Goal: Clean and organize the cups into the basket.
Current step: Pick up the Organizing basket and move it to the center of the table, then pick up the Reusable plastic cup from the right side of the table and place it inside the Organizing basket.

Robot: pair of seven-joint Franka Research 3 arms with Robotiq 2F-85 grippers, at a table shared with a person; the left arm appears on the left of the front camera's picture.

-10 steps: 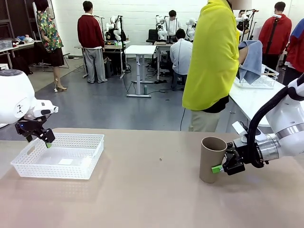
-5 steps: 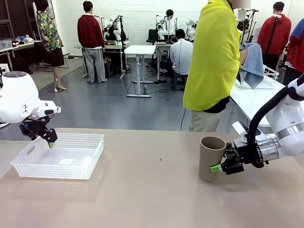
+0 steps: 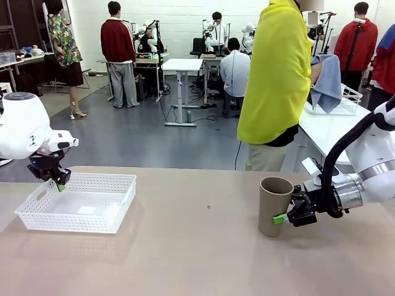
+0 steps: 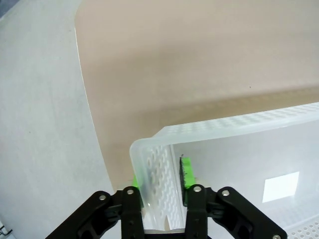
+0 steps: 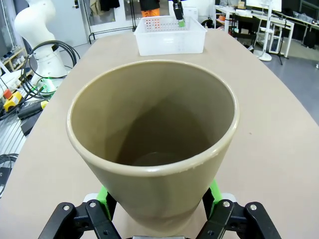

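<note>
Fingers of the left gripper pinch the end wall of the white basket, one green pad inside and one outside, at the left side of the table. The right gripper clamps the tan cup low down; the cup stands upright at the table's right side.

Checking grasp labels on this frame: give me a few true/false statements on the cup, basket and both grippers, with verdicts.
1. The right gripper is shut on the tan cup. True.
2. The cup lies on its side. False: it stands upright on the table.
3. The left gripper clamps a wall of the white basket. True.
4. A cup sits in the basket. False: it holds no cups.
</note>
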